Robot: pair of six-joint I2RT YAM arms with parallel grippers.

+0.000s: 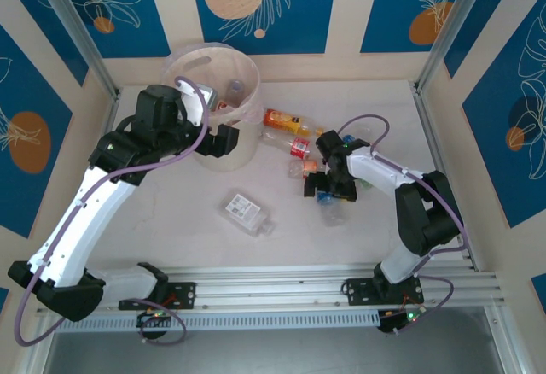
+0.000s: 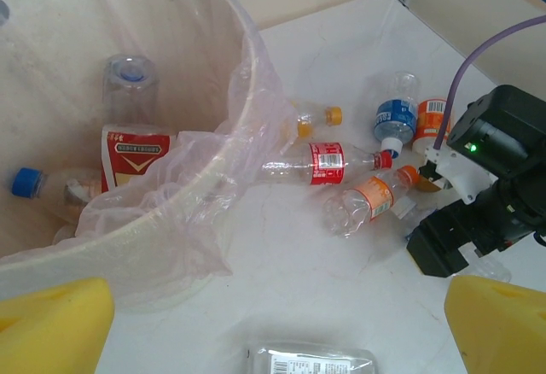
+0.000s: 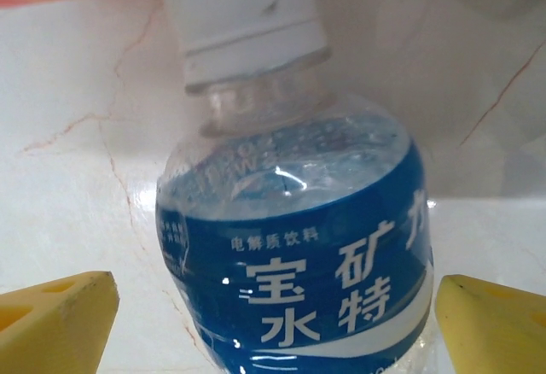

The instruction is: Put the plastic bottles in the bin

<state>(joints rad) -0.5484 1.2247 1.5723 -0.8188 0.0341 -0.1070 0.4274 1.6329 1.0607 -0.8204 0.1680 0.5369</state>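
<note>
Right wrist: blue-labelled water bottle close up, white cap pointing away, long axis running between the right gripper's spread pads, unclamped. Left wrist: left gripper open, empty, beside the bin. Top: bin well left of that bottle; left arm nearer it.

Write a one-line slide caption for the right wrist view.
Open right gripper straddles a blue-labelled, white-capped plastic bottle lying on the pale table.
</note>
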